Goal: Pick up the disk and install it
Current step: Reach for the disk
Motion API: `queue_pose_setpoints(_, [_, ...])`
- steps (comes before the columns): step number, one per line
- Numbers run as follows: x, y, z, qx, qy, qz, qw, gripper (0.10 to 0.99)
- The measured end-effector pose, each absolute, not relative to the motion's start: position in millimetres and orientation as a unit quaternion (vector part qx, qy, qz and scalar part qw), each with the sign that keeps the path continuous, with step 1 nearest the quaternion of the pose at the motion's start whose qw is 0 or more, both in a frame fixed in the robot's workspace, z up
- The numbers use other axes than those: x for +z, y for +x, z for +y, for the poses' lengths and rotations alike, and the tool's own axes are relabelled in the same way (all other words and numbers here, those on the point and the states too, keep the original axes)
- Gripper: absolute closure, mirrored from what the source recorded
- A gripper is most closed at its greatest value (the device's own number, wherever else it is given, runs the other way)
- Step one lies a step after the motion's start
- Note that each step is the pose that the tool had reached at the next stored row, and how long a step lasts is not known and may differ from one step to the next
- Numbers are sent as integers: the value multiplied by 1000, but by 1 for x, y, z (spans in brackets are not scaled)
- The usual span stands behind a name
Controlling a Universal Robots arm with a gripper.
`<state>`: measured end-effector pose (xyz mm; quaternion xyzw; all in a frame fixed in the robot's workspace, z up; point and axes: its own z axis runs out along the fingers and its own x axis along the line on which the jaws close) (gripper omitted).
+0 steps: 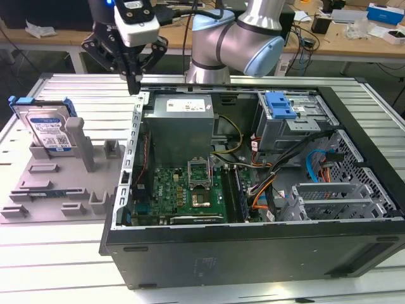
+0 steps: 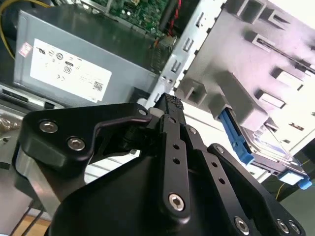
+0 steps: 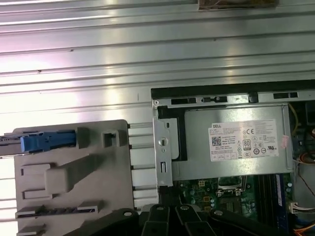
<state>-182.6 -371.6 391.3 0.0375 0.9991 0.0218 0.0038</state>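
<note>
Gripper (image 1: 134, 87) above the case's corner, disk (image 1: 49, 130) standing in its holder.
The claw hangs clenched on nothing, fingers pressed together, over the far corner of the open computer case (image 1: 253, 250) on the exterior view's left, beside the grey power supply (image 1: 183, 126). The blue-framed disk leans on edge at the far end of the grey plastic holder (image 1: 57, 187), outside the case on the exterior view's left, well apart from the gripper.

A white label (image 1: 188, 105) with black print sits on the grey power supply box (image 1: 177, 136). To the exterior view's left of that box, the disk (image 1: 35, 117) carries a white-and-blue label (image 1: 52, 134), unreadable.
</note>
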Motion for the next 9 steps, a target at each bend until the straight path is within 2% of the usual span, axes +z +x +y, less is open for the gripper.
queue_pose_setpoints(9, [390,-208,-360,22,38,999,-1,980])
